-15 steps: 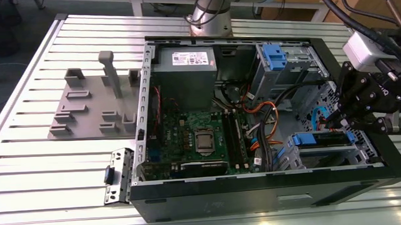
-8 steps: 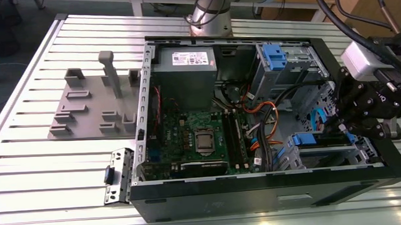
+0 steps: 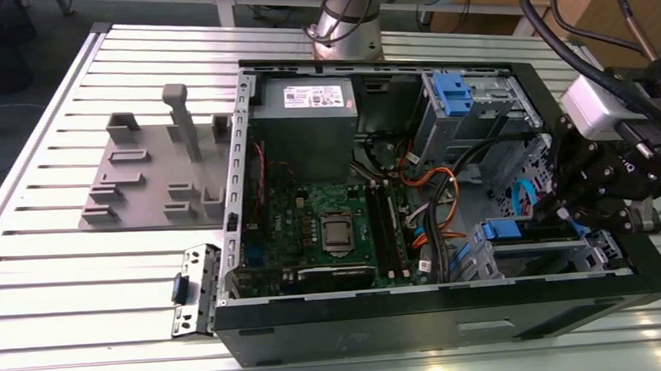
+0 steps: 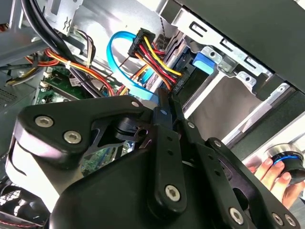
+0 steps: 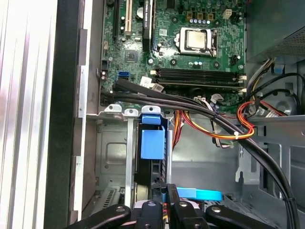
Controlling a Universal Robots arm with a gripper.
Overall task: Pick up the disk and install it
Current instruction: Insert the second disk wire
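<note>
The disk [image 5: 151, 143] stands on edge in the drive cage at the case's front corner, its bright blue carrier frame facing outward. In the exterior view its blue edge [image 3: 506, 229] shows in the lower bay at the right. My gripper [image 3: 568, 214] hangs just over that bay. In the first wrist view the gripper [image 5: 166, 193] is right behind the disk's rear end, and its fingers [image 5: 172, 210] are pressed together. In the second wrist view the gripper [image 4: 164, 107] is shut, with its tips against the red, yellow and black cable connector [image 4: 157, 62] beside the blue carrier tab [image 4: 208, 62].
The open computer case [image 3: 423, 314] lies on a slatted metal table [image 3: 47, 270]. It holds a motherboard [image 3: 332, 227], a grey power supply [image 3: 304, 112] and loose cables [image 5: 224, 124]. Another blue carrier [image 3: 451, 90] sits in the upper bay. A grey fixture [image 3: 154, 175] lies on the exterior view's left. A hand [image 4: 271, 174] rests on a knob.
</note>
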